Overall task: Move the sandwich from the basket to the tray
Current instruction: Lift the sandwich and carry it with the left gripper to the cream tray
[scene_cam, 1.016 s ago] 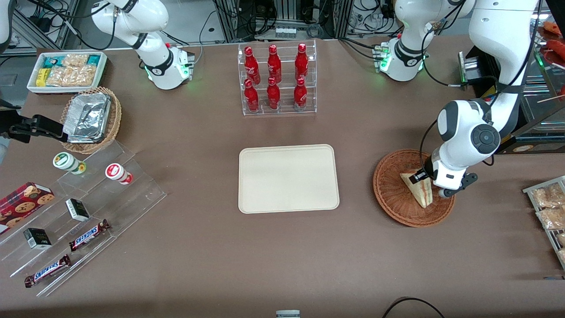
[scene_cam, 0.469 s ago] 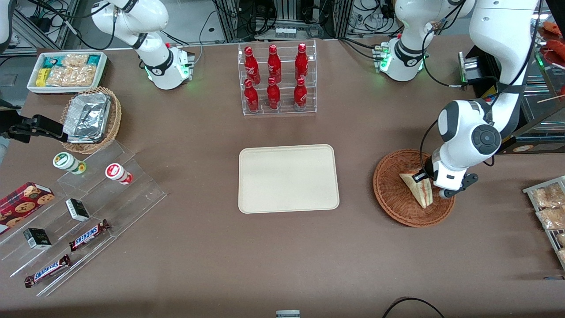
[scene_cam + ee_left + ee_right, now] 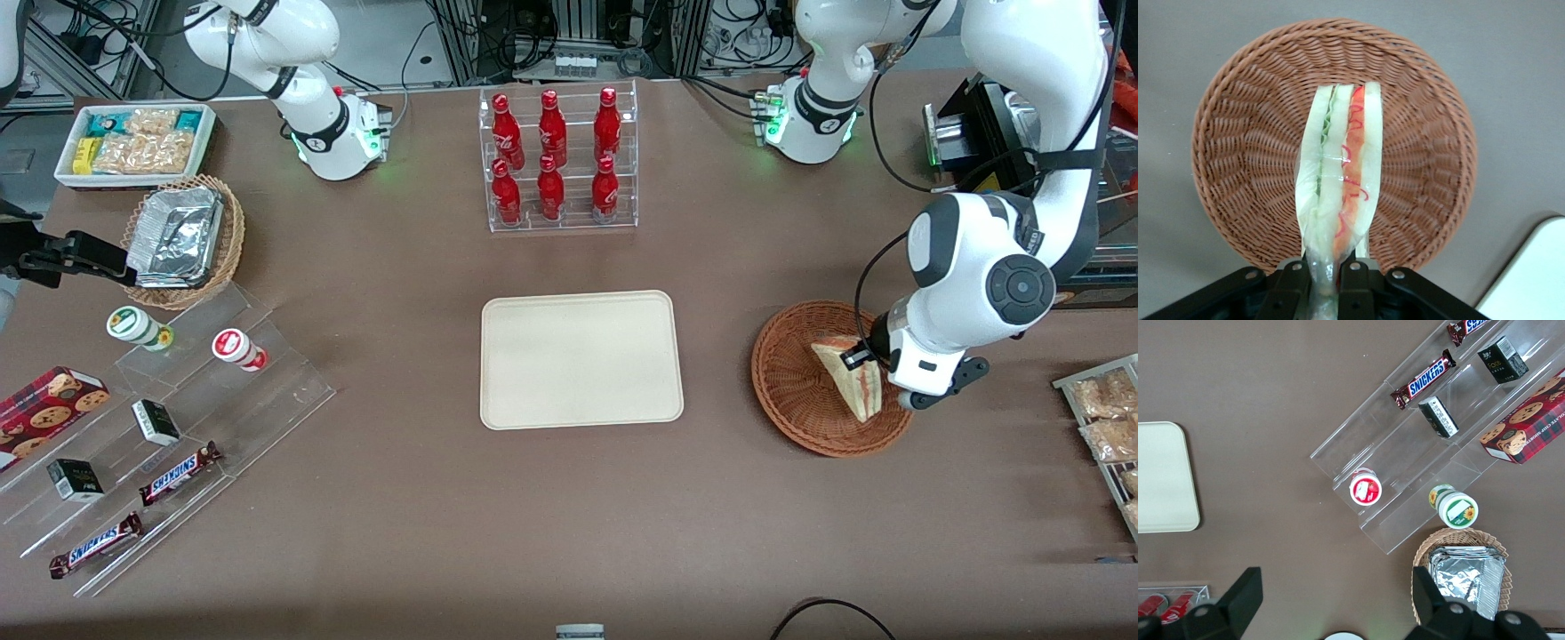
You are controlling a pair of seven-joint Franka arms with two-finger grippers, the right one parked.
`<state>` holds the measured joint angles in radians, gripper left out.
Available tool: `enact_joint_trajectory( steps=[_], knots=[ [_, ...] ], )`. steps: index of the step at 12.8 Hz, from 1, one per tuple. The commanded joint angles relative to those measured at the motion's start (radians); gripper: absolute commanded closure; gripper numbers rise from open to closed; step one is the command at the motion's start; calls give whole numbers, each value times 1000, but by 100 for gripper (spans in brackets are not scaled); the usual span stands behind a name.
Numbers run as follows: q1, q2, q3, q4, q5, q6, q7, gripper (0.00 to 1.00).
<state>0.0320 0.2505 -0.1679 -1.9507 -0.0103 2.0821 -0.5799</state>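
Note:
The sandwich, a plastic-wrapped white wedge with a red and green filling stripe, hangs above the reddish-brown wicker basket toward the working arm's end of the table. My left gripper is shut on one end of it and holds it lifted off the basket floor. In the left wrist view the black fingers pinch the wrapper of the sandwich, with the basket underneath. The cream-beige tray lies bare at the table's middle, and its corner shows in the left wrist view.
A clear rack of red bottles stands farther from the front camera than the tray. Snack packets on a rack lie at the working arm's table edge. A tan basket with foil containers and a clear stepped shelf of snacks lie toward the parked arm's end.
My left gripper has risen and shifted a little toward the working arm's table edge, lifting the sandwich off the basket floor.

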Motion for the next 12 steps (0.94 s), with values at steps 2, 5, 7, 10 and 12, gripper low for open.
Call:
enact_joint_trajectory(
  steps=[2,5,7,10,12],
  knots=[
    [-4,13,-100,38,15,-20,-11,100],
    [-71,50,-159,94,24,-24,-15,100],
    [-151,105,-159,157,27,-25,-21,100],
    [-268,231,-157,309,47,-68,-118,100],
    [-348,298,-159,383,111,-73,-217,100]
  ],
)
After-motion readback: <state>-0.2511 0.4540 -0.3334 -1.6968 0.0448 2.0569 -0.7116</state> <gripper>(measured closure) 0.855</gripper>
